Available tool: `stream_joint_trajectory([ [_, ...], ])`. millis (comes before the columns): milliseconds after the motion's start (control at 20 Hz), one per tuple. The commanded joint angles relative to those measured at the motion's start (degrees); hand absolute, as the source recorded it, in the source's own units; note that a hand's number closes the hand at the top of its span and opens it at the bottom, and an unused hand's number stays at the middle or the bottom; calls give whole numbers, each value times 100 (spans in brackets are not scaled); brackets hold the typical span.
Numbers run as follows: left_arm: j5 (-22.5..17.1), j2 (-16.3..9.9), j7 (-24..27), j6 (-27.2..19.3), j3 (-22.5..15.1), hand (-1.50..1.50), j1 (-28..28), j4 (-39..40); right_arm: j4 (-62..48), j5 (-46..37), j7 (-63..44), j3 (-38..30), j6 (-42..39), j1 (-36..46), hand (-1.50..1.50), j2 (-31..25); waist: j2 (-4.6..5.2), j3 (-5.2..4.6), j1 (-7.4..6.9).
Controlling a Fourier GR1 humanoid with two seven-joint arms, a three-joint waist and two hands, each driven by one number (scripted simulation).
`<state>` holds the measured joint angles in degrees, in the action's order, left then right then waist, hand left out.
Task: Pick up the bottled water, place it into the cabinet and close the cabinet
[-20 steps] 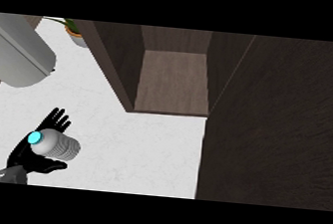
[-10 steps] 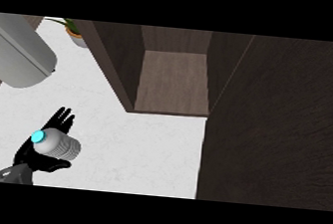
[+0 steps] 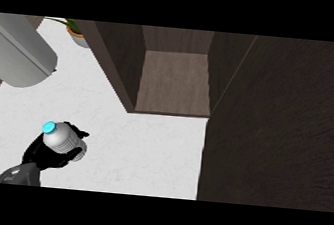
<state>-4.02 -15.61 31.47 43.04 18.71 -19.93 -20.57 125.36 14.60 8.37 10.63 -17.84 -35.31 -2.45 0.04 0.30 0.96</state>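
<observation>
The bottled water (image 3: 63, 139), clear grey with a bright blue cap, is held over the white counter (image 3: 145, 147) at the lower left of the head view. My left hand (image 3: 41, 157) comes in from the lower left edge and is shut on the bottle, hiding its lower part. The dark wood cabinet (image 3: 176, 82) stands open at the top centre, its inner shelf bare, well up and to the right of the bottle. Its open door (image 3: 284, 125) fills the right side. My right hand does not show.
A large grey rounded appliance (image 3: 16, 51) lies at the upper left. A small potted plant (image 3: 76, 30) stands behind it by the cabinet's left wall. White counter stretches between the bottle and the cabinet.
My left hand's fingers, which stood straight up beside the bottle earlier, have curled round it. The bottle has stayed in about the same place.
</observation>
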Motion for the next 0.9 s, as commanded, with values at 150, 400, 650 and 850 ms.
stream_joint_trajectory([
  [150,57,173,783,822,-216,150,208,-85,102,-32,-187,103,189,56,-150,100,16,-45,-24],
  [400,-130,369,818,355,-93,150,1,-48,24,-59,78,99,7,-187,-150,0,13,-43,16],
  [650,-709,631,921,-875,489,150,141,-265,-284,-171,273,140,-29,-79,-150,49,0,-36,-40],
  [850,-979,792,841,-775,528,150,126,-495,-212,-280,81,196,233,178,-150,180,-6,-32,-79],
])
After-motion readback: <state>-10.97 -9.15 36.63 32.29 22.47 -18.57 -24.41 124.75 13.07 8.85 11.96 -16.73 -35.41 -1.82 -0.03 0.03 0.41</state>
